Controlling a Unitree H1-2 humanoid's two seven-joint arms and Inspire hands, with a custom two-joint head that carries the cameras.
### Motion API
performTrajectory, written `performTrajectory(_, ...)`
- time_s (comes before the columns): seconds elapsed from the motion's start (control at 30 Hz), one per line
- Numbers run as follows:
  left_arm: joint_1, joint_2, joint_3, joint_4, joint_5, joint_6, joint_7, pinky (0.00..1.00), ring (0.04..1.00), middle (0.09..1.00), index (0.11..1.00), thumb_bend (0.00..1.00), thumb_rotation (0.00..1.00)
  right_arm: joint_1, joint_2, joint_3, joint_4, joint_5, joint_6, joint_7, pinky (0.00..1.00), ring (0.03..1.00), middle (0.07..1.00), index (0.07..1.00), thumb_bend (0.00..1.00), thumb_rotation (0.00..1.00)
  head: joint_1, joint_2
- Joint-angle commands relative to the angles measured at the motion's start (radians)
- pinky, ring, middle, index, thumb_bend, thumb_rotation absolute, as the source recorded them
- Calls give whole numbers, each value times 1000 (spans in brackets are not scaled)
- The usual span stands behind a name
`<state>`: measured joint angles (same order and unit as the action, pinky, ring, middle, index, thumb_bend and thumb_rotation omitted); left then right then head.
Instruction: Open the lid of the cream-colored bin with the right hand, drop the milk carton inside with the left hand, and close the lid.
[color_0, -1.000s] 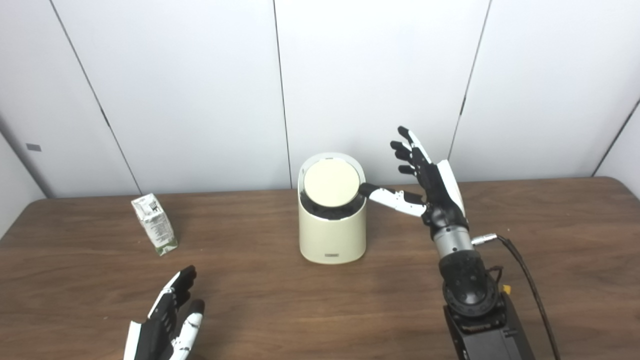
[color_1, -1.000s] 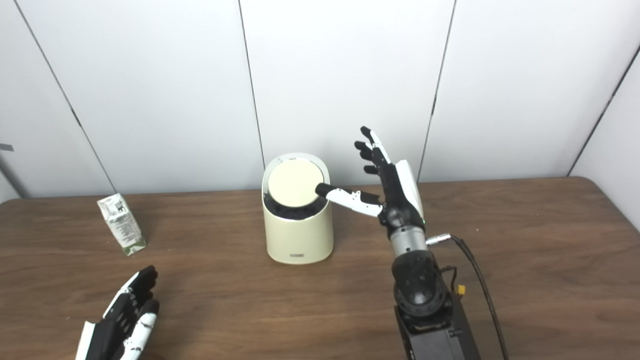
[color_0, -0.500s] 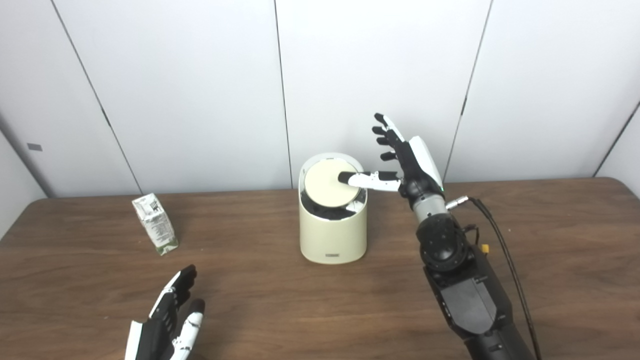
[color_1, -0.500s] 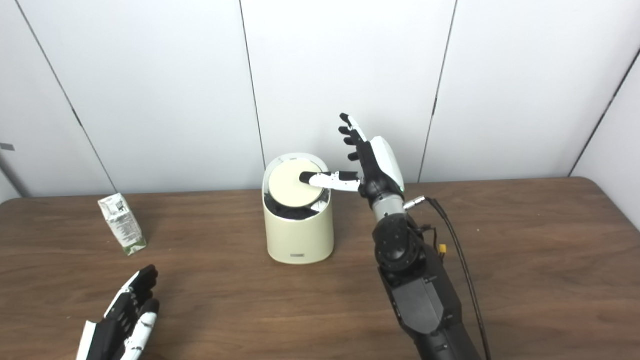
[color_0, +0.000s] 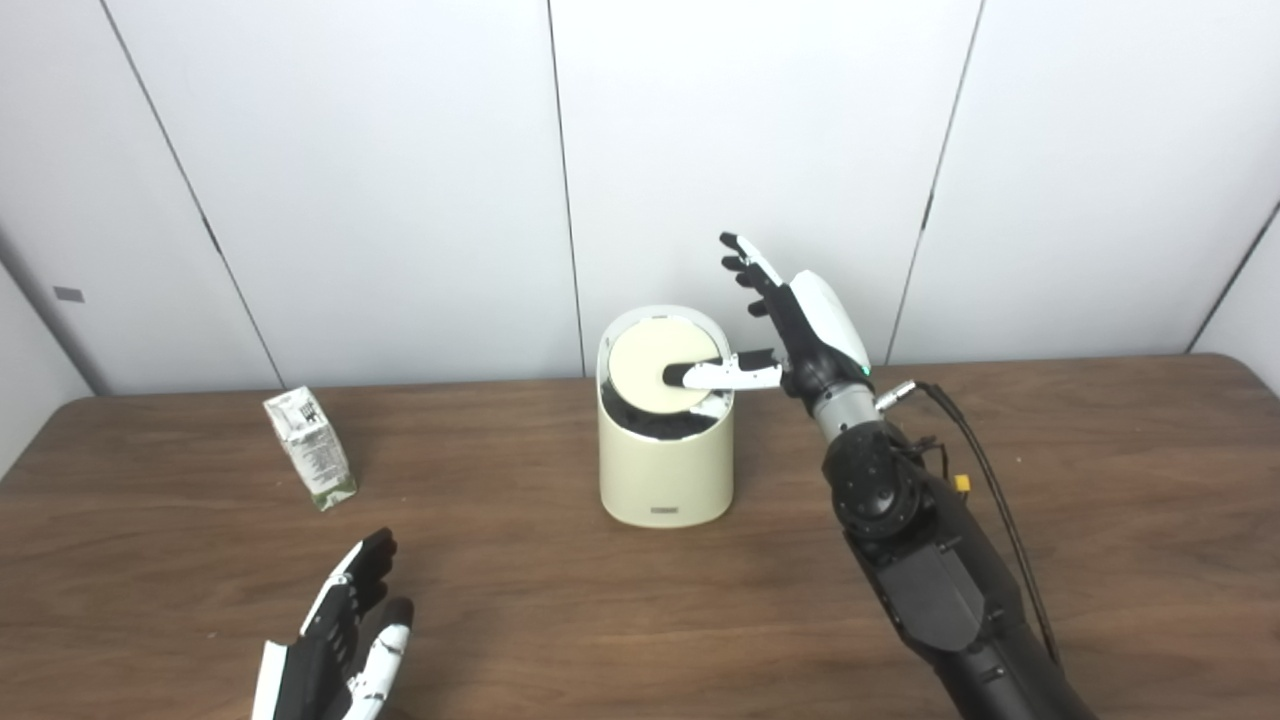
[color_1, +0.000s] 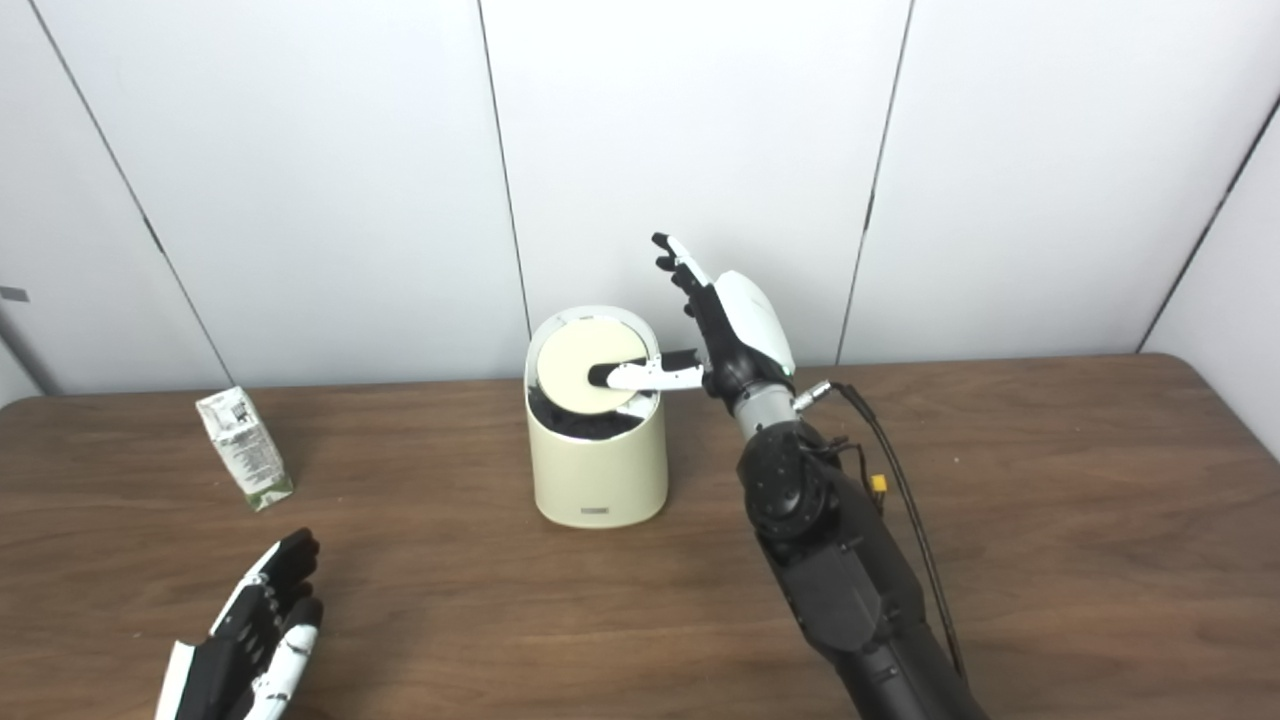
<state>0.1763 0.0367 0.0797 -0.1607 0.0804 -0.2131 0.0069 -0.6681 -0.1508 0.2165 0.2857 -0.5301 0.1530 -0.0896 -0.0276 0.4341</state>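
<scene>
The cream-colored bin (color_0: 665, 470) stands at the middle of the table, its round lid (color_0: 650, 366) tilted towards me with a dark gap below its front edge. My right hand (color_0: 790, 325) is open beside the bin's right side, fingers raised, and its thumb lies across the lid's right half. The milk carton (color_0: 310, 448), white with green print, stands upright at the left of the table. My left hand (color_0: 340, 640) is open and empty low near the front edge, well short of the carton.
The brown wooden table (color_0: 1100, 480) runs to a white panelled wall behind. A black cable (color_0: 985, 470) hangs off my right wrist over the table to the right of the bin.
My right hand has moved left and towards the bin, and its thumb has slid from the lid's right edge onto the lid face. The left hand and the carton have not moved.
</scene>
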Motion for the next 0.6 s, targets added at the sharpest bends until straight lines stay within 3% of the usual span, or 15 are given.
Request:
performTrajectory(0.0, 41, -27, -24, 59, -3, -11, 8, 893, 903, 895, 917, 397, 582, -55, -12, 10, -38, -21, -28, 2, 766, 859, 880, 927, 994, 438, -3, 0)
performTrajectory(0.17, 42, -28, -23, 56, -5, -12, 10, 917, 910, 898, 918, 386, 565, -51, -34, 46, -45, -81, -16, 9, 762, 852, 878, 927, 1000, 465, -4, 3)
performTrajectory(0.27, 43, -28, -23, 51, -6, -6, 8, 908, 909, 899, 919, 378, 560, -54, -61, 92, -48, -158, -20, 7, 829, 872, 888, 942, 971, 473, -5, 5)
performTrajectory(0.57, 49, -33, -28, 41, 3, -5, 12, 904, 908, 901, 922, 389, 554, -77, -103, 182, -45, -315, -32, -13, 859, 875, 874, 937, 981, 458, -2, 11)
